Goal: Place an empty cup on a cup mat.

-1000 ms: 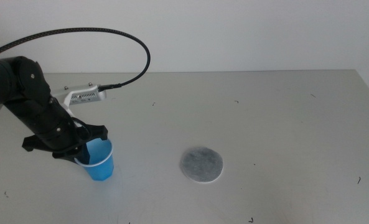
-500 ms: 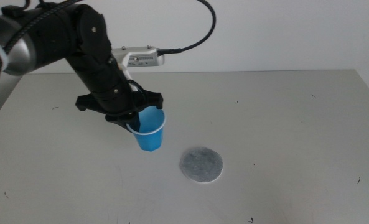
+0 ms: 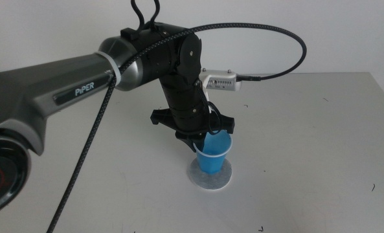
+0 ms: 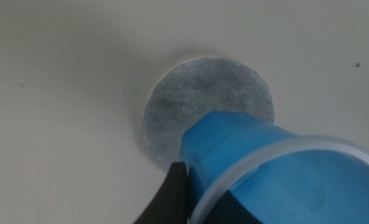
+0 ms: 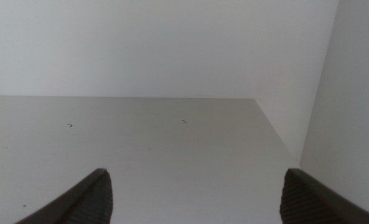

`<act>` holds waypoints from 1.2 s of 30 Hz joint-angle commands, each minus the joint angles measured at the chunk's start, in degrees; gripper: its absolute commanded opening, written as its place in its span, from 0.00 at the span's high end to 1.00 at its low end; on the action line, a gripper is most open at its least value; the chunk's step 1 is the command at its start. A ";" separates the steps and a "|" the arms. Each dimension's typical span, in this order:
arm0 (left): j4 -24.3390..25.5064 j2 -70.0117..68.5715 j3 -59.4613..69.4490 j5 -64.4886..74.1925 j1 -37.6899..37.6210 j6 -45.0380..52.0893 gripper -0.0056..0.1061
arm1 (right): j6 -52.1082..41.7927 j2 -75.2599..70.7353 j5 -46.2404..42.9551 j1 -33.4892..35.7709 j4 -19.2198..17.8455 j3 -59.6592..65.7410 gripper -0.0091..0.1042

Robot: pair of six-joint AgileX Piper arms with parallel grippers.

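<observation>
The blue cup (image 3: 215,154) hangs in my left gripper (image 3: 202,140), which is shut on its rim, one jaw outside and one inside. The cup's base is over the round grey cup mat (image 3: 209,178) in the middle of the table; whether it touches the mat I cannot tell. In the left wrist view the cup (image 4: 259,162) covers part of the cup mat (image 4: 196,93), and a dark jaw shows beside its rim. Nothing is visible inside the cup. My right gripper (image 5: 196,190) is out of the middle view, open and holding nothing.
The pale grey table (image 3: 308,129) carries only small dark specks. My left arm and its braided cable (image 3: 289,52) reach in over the table's left half. A white wall stands behind the table's far edge.
My left gripper has carried the cup from the table's left side, up and to the right, and now holds it lower, over the cup mat. The right gripper's earlier state is not shown.
</observation>
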 commanded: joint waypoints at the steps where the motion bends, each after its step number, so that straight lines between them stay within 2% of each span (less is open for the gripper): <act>1: -0.57 -1.63 -2.25 -0.91 -0.65 -0.84 0.95 | -0.49 -1.10 -4.45 -0.04 -0.52 -0.66 0.09; 8: -0.45 1.29 -2.26 -1.12 -0.65 -0.72 0.95 | -0.49 -1.10 -4.45 -0.04 -0.52 -0.66 0.09; 12: -0.45 1.29 -2.31 -2.43 -0.65 -0.61 0.87 | -0.49 -1.10 -4.45 -0.04 -0.52 -0.66 0.09; 14: -0.34 1.29 -2.31 -2.60 -0.65 -0.55 0.78 | -0.49 -1.10 -4.45 -0.04 -0.52 -0.66 0.09; 17: -0.55 1.29 -2.31 -2.54 -0.65 0.56 0.60 | -0.49 -1.10 -4.45 -0.04 -0.52 -0.66 0.09; 22: -0.16 1.19 -3.21 -1.68 -0.65 2.67 0.19 | -0.49 -1.10 -4.45 -0.04 -0.52 -0.66 0.09; 25: 0.11 0.58 -5.02 0.56 -0.52 4.41 0.01 | -0.49 -1.10 -4.45 -0.04 -0.52 -0.66 0.09; 32: 6.02 -5.22 -10.06 9.59 -0.52 6.90 0.01 | -0.49 -1.10 -4.45 -0.04 -0.52 -0.66 0.09; 36: 6.42 -10.64 -13.36 9.41 -0.52 4.81 0.01 | -0.49 -1.10 -4.45 -0.04 -0.52 -0.66 0.09</act>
